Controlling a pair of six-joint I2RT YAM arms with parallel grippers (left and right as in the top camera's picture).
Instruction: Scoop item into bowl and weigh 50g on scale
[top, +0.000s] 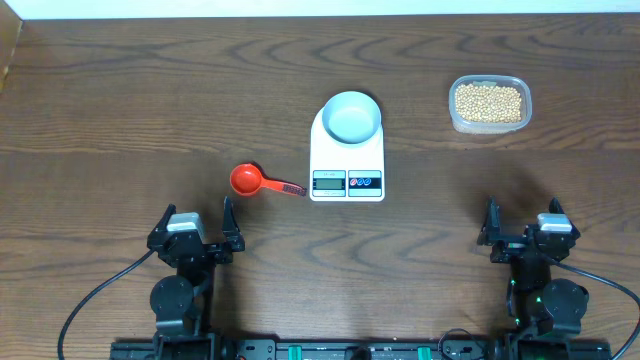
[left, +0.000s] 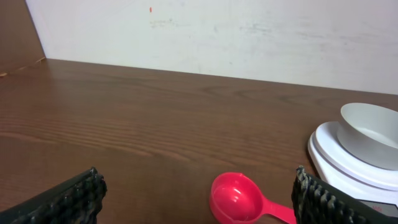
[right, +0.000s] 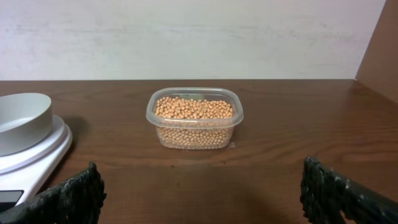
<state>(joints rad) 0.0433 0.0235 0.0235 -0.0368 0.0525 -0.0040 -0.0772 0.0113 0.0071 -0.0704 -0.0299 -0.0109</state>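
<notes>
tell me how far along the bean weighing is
Done: the empty bowl sits on the scale. In hand: nothing; the left gripper and right gripper are both open and hold nothing. Still to do: pick up the red scoop lying beside the scale, scoop beans from the tub into the bowl, and read the weight.

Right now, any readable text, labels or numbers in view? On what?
No legible text in any view.
display on the scale: too small to read.
buttons: marks blurred.
scoop, tub, bowl: no print visible.
</notes>
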